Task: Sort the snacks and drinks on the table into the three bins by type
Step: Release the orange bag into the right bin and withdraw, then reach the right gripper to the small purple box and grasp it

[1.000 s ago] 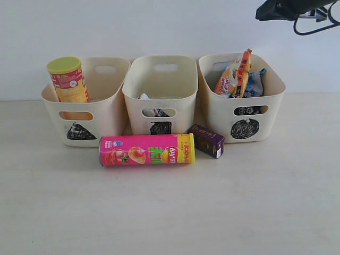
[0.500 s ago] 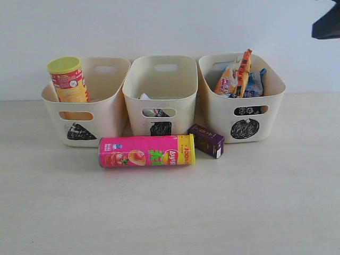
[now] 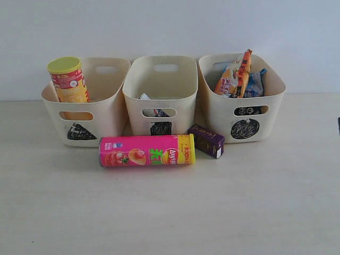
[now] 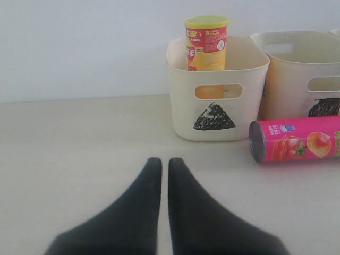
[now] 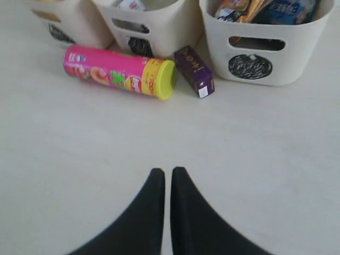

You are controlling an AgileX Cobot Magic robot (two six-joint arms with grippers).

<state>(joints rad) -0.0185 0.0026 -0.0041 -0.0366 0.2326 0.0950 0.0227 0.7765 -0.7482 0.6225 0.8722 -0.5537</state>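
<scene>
The pink chip tube (image 3: pixel 146 150) lies on its side on the table before the middle bin, and the dark purple carton (image 3: pixel 206 141) rests by its lid end. The yellow tube (image 3: pixel 67 79) stands in the triangle bin (image 3: pixel 109 114). A white-and-blue carton (image 3: pixel 151 110) sits low in the square bin (image 3: pixel 183 101). The orange bag (image 3: pixel 236 74) and blue-and-black bag (image 3: pixel 254 83) fill the circle bin (image 3: pixel 268 114). My left gripper (image 4: pixel 165 161) is shut and empty, short of the triangle bin (image 4: pixel 183 101). My right gripper (image 5: pixel 168 171) is shut and empty, well back from the pink tube (image 5: pixel 117 70) and purple carton (image 5: pixel 194 70).
A pale wall runs behind the three bins. Bare tabletop (image 3: pixel 170 212) stretches in front of the tube and carton. Neither arm shows in the exterior view except a dark sliver (image 3: pixel 338 125) at its right edge.
The right arm, seen at the upper right a second ago, has withdrawn out of the exterior view. The pink tube has rolled slightly in place. Nothing else has shifted.
</scene>
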